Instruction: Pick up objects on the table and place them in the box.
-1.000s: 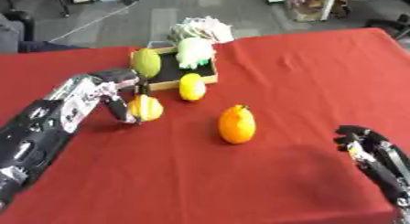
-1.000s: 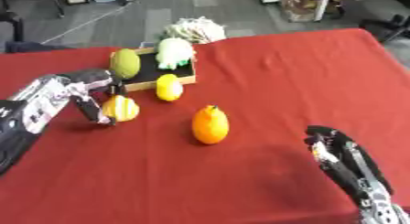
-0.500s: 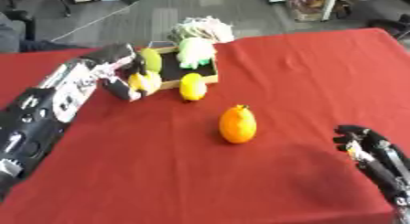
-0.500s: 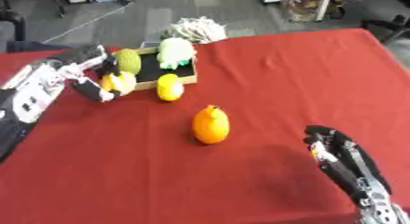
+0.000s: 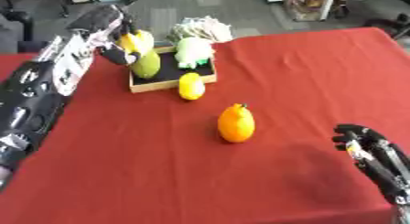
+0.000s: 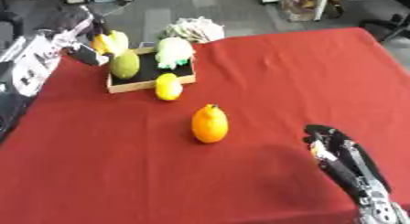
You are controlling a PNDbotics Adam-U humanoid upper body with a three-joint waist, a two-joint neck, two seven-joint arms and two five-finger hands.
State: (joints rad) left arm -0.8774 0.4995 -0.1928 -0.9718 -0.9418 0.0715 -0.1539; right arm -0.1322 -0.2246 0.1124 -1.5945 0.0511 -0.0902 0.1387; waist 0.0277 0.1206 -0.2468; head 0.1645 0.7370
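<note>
The red cloth-covered surface (image 5: 288,67) carries everything you work with. Your left hand (image 5: 108,24) hangs over the far-left corner of the shallow wooden box with a dark floor (image 5: 164,79), its fingers (image 5: 120,56) curled round a striped yellow melon-like fruit (image 5: 137,39), held there, it seems, so that you can set it down inside. Already in the box are a green oval fruit (image 5: 147,64) and a white-and-green vegetable (image 5: 195,52), which leave little room (mind the green one just under your load). An orange fruit with a small stem (image 5: 236,123) stands well apart, mid-surface, and a yellow lemon-shaped fruit (image 5: 191,86) touches the box's front wall. Your right hand (image 5: 370,150) rests idle at the lower right, fingers relaxed and holding nothing.
</note>
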